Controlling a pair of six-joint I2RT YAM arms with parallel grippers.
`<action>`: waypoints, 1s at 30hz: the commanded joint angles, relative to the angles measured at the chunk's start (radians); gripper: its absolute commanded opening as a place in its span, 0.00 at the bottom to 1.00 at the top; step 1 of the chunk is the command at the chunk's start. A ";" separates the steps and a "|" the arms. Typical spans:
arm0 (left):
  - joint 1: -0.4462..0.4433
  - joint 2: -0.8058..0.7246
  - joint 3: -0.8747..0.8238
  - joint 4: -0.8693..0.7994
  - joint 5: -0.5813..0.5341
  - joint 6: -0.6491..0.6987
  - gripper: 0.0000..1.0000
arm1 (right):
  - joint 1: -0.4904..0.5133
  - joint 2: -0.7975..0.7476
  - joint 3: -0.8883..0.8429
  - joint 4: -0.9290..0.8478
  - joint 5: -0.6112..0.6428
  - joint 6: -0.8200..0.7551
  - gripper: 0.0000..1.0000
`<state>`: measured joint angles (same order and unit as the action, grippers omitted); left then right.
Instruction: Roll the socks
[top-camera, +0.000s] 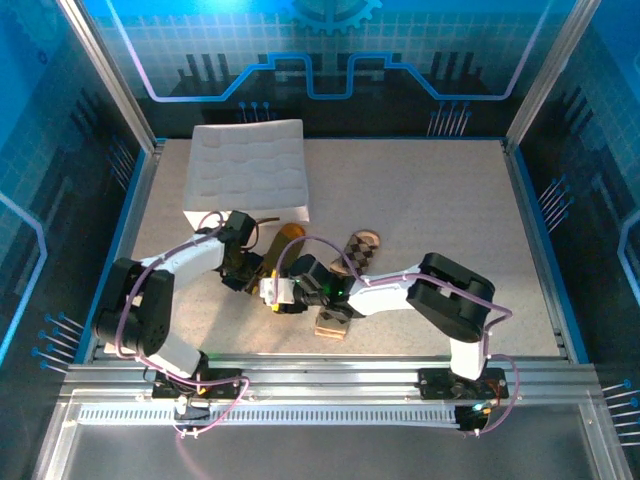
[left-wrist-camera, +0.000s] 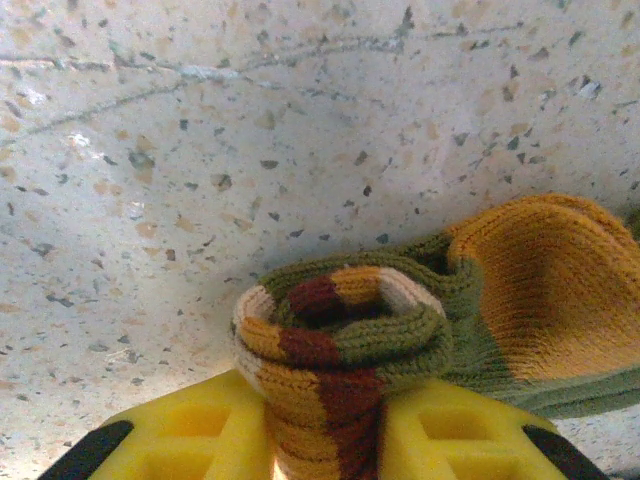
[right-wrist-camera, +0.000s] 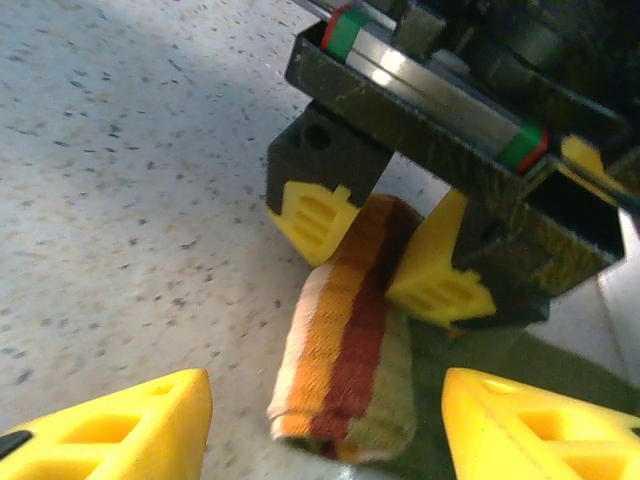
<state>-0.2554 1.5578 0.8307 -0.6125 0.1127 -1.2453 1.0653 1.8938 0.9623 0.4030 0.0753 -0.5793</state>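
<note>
Olive-green sock (left-wrist-camera: 340, 320), orange toe and heel, striped cuff. The rolled end is clamped in the left gripper (left-wrist-camera: 325, 440), with yellow fingers (left-wrist-camera: 190, 440) pressing on both sides of the roll. The roll is wound tight and shows bands of orange, dark red, cream and green. The unrolled part, with a broad orange patch, lies flat beyond the fingertips and off to one side.

Right gripper (right-wrist-camera: 325, 430). Its jaws are apart and it faces the left gripper head-on, close to it. The free end of the roll sits between its two fingers. There is a clear gap at one finger and a narrower one at the other, so neither touches the knit.

Argyle sock (top-camera: 357, 247), brown and beige diamonds. It lies flat behind the right gripper and crosses under that arm's forearm, with an end showing on either side. It is near the olive sock's orange end, but I cannot tell whether they touch.

Tray (top-camera: 250, 165), white and quilted. It stands beyond the left gripper toward the far edge, with its near side close to that arm's wrist.

Table (top-camera: 430, 200), pale and speckled. It carries all of the items above.
</note>
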 joint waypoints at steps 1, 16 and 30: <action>0.004 0.082 -0.038 -0.137 -0.007 0.038 0.28 | 0.019 0.060 0.053 -0.012 0.080 -0.095 0.60; 0.047 -0.083 -0.009 -0.160 0.010 0.015 0.41 | -0.037 0.150 0.119 -0.220 0.006 0.107 0.00; 0.111 -0.468 -0.172 -0.210 0.080 -0.079 0.66 | -0.060 0.053 0.023 -0.310 -0.353 0.355 0.00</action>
<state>-0.1520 1.1294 0.7036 -0.7975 0.1402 -1.2922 1.0027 1.9495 1.0313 0.2379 -0.1505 -0.3206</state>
